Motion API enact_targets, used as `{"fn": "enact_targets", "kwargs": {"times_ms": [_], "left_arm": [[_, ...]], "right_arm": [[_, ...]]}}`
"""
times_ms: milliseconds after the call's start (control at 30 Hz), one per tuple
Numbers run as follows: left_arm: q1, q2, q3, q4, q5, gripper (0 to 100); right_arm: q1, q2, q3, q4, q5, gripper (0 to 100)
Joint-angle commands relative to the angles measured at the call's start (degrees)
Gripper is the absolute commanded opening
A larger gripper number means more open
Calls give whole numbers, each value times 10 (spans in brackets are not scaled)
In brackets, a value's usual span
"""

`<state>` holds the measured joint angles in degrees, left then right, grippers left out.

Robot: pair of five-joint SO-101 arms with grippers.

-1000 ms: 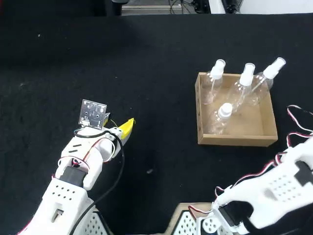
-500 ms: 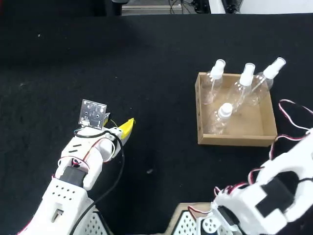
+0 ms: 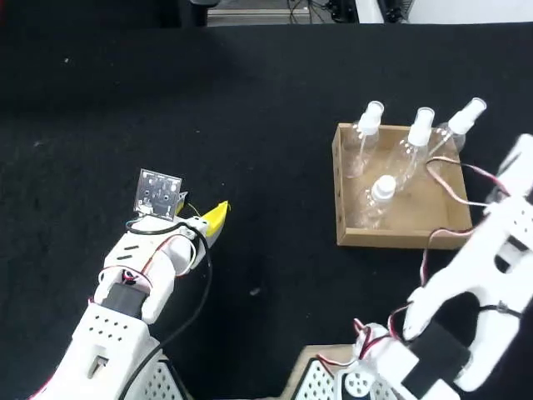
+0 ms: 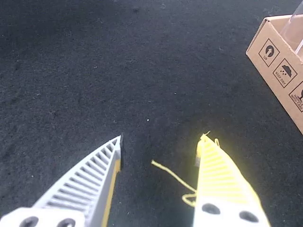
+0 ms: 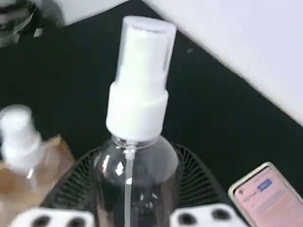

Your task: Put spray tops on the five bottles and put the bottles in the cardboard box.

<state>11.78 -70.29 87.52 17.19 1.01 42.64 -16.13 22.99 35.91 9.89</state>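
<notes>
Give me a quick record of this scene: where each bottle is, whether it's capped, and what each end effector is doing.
In cardboard box: four bottles, all capped
Fifth bottle: spray top on, not yet in the box
Right end effector: shut on the fifth bottle
Left end effector: open, empty, over the black table, left of the box
Remaining: box the fifth bottle

cardboard box [image 4: 279, 66] side wall | printed handling pictograms: paired up-arrows, an umbrella, a third cut off | caption beneath the umbrella reads KEEP DRY
</notes>
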Motion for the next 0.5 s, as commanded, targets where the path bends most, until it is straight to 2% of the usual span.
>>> {"fn": "enact_targets", "kwargs": {"times_ms": [0, 133, 367, 467], "left_arm": [[2, -9, -4, -15, -2, 241], [2, -9, -4, -15, -2, 241], [2, -9, -3, -12, -2, 241], [2, -9, -3, -12, -2, 241]], "right_arm": [[-31, -73, 29, 3, 17, 12], [-55, -139, 94, -25, 18, 12], [-88, -185, 262, -221, 53, 12], [-88, -185, 280, -244, 39, 12]]}}
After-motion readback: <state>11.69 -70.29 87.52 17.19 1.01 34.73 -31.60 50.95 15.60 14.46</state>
